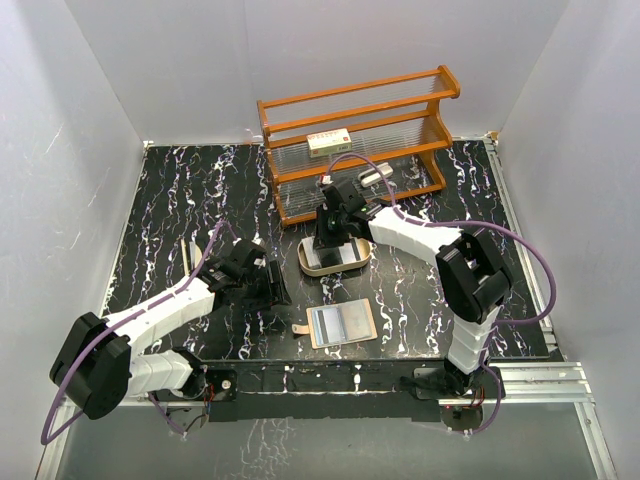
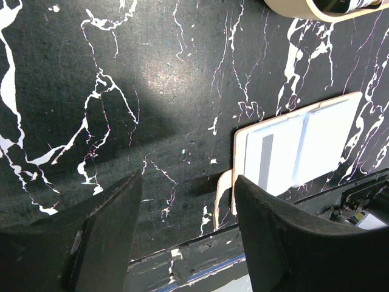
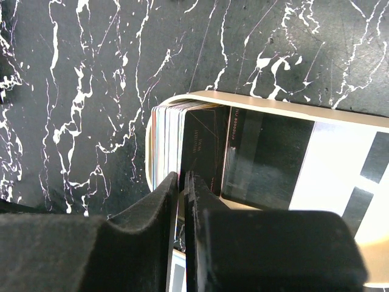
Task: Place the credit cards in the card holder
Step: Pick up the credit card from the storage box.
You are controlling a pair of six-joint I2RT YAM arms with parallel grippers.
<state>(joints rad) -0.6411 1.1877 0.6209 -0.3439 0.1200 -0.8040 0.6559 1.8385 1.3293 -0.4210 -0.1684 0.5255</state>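
Between right tool (image 3: 182, 177) tips, credit card (image 3: 203, 145)

From above, the right gripper (image 1: 326, 247) covers part of the tray (image 1: 305, 265), hiding some of the credit cards (image 3: 165, 141) in it. Close up, its jaws stand a sliver apart at the cards' edges; whether one is pinched, I can't tell. The tray's far end is cut off.

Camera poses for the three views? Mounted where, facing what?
Top external: above, behind the robot, looking down on the table; left arm, right arm visible.
Left wrist: faces down past the open left gripper at the card holder.
Right wrist: faces down into the tray, right gripper pinching credit cards.
All three show the tray.
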